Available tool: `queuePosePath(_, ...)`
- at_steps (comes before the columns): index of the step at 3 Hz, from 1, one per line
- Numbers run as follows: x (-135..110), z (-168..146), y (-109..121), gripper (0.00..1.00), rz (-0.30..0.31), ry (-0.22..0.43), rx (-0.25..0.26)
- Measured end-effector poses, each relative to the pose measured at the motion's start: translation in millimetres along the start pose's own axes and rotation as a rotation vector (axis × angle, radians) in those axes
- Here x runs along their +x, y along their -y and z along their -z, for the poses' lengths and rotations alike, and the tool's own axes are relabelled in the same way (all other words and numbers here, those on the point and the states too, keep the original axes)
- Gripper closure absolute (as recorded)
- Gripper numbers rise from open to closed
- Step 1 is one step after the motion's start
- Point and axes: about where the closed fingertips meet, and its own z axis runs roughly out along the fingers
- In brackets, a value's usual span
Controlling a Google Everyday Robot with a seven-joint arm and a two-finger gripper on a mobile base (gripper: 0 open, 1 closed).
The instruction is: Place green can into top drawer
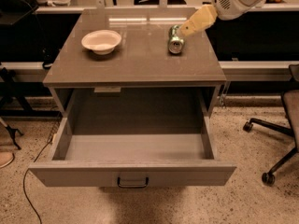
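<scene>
The green can (175, 40) lies on its side on the cabinet top (135, 59), right of centre, its silver end facing the camera. My gripper (189, 28) reaches down from the upper right on a white arm, its tan fingers (199, 20) right beside the can in the image. I cannot tell if it touches the can. The top drawer (133, 174) is pulled wide open below the cabinet top. It is empty, with a small dark handle (132, 182) at the centre of its front panel.
A white bowl (101, 41) sits on the cabinet top at the left. An office chair (280, 125) stands on the floor at the right. A dark cable (32, 171) runs over the floor at the left. A counter lies behind the cabinet.
</scene>
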Motion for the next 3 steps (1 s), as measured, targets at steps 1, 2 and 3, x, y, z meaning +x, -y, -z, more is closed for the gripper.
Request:
queuePosePath(1,-22,-23,-2,0.00,-0.097,0.050,0.069)
queuePosePath(2,-44,-49,1,0.00,-0.225,0.071,0.106)
queuePosePath(3,-60,-73,6,0.00,-0.322,0.072,0.114)
